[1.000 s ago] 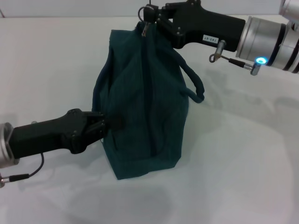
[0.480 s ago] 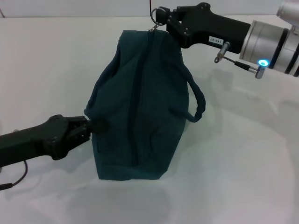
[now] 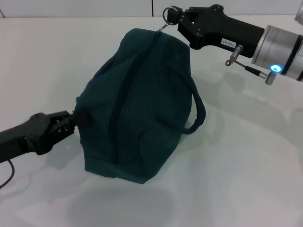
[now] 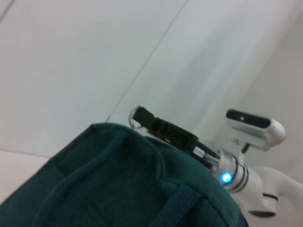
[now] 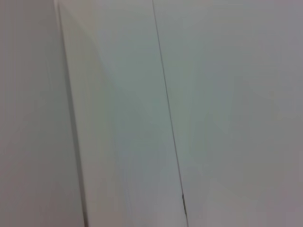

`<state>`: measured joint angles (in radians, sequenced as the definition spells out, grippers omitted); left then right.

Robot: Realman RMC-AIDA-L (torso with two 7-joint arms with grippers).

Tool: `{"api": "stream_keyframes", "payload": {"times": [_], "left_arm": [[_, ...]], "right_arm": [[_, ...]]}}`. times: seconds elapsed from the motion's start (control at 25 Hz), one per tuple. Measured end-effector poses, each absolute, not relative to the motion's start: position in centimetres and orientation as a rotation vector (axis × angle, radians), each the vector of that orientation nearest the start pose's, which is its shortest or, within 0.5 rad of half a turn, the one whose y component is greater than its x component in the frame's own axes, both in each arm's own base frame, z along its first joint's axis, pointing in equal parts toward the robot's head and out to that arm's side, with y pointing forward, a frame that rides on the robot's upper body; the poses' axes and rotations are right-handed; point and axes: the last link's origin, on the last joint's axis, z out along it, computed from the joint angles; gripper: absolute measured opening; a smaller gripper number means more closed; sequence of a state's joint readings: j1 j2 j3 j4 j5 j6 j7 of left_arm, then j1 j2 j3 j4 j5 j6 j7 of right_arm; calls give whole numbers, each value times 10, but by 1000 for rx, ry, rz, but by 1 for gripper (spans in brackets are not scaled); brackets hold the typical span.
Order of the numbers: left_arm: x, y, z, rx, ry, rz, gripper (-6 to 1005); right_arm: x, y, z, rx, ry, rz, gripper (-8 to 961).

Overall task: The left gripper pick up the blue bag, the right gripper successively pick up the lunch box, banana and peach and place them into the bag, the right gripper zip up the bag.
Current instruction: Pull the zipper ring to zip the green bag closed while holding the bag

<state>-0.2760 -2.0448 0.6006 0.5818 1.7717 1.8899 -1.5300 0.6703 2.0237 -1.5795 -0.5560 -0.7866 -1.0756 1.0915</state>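
White table (image 3: 246, 156), zipped blue bag (image 3: 142, 104)

A small white label (image 3: 227, 43) on the right gripper (image 3: 172, 15) bears print too small to read.

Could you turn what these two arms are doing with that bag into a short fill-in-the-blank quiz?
1. The blue bag on the white table has its zipper fully ____.
2. The right gripper pinches the ring zipper pull at the bag's ____ end.
3. The left gripper is at the bag's edge on the robot's ____ side.
4. One loop handle hangs on the side facing the ____ arm.

Missing words: closed; far; left; right
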Motion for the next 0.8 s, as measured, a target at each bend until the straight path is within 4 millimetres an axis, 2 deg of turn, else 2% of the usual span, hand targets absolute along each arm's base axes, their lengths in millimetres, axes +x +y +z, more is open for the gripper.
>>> {"api": "stream_keyframes", "payload": {"times": [0.36,0.44,0.56,0.76,0.8], "left_arm": [[-302,252,55,-2366,-1049,-1332,162],[-301,259,65,-2298,-1081,-1388,236],[-293,273,70,-2289,-1080,-1414,347],[-275,311,68,-2297,-1168,-1383,587],[-271,319,66,-2304,-1181,-1370,663]], "right_arm": [[152,383,-28,-2443,341,1158,61],[154,379,-26,-2438,338,1171,62],[158,373,-25,-2441,337,1191,63],[161,367,-24,-2447,339,1210,64],[162,366,-25,-2451,340,1213,65]]}}
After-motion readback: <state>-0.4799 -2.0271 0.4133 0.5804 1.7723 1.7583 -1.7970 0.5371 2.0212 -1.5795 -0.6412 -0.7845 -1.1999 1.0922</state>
